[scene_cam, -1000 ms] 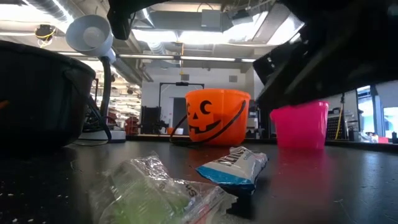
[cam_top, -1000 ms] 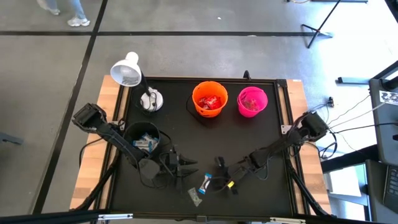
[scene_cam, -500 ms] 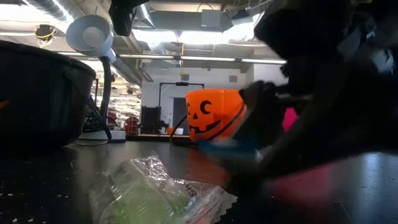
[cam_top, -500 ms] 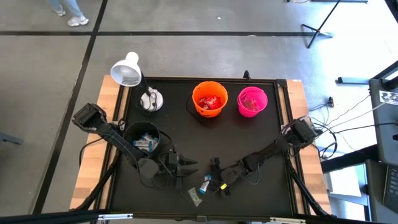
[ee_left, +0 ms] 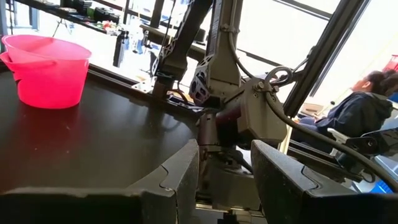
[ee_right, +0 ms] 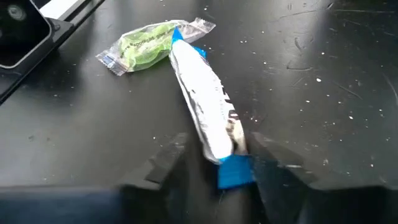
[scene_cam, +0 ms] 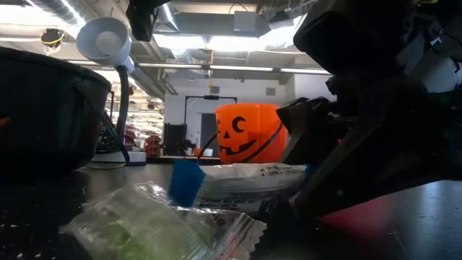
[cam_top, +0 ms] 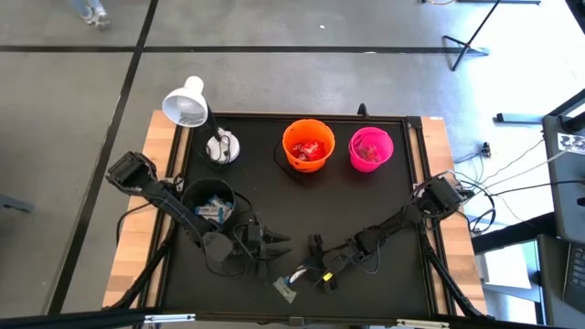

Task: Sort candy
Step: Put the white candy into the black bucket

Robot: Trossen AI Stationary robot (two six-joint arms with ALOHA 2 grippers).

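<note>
A blue-and-white wrapped candy (ee_right: pixel 208 118) lies on the black table near its near edge, also visible in the high view (cam_top: pixel 297 273) and the low view (scene_cam: pixel 249 182). A clear-wrapped green candy (ee_right: pixel 146 45) lies just to its near left and touches its left end. My right gripper (ee_right: pixel 217 162) is low over the table (cam_top: pixel 311 271), open, with one finger on each side of the candy's blue right end. My left gripper (cam_top: pixel 279 245) waits open just left of it, holding nothing (ee_left: pixel 225 168). My right gripper comes at the blue-and-white candy low and slanting, from the table's right side, with its fingers along the candy's length. One finger (ee_right: pixel 267 165) stands against the candy's blue end (ee_right: pixel 235 173), while a small gap shows at the other finger (ee_right: pixel 165 162). The candy lies flat on the table.
The black bucket (cam_top: pixel 208 203) holds blue-and-white candy at the table's left. The orange pumpkin bucket (cam_top: pixel 307 146) and the pink bucket (cam_top: pixel 370 149) stand at the far edge. A white lamp (cam_top: pixel 187 105) stands at the far left corner. A person (ee_left: pixel 367 106) sits beyond the table.
My right gripper has moved down and toward the table's near left, reaching the blue-and-white candy. The candy has turned about on the table, so that one blue end now points left in the low view. The green candy has been nudged a little.
</note>
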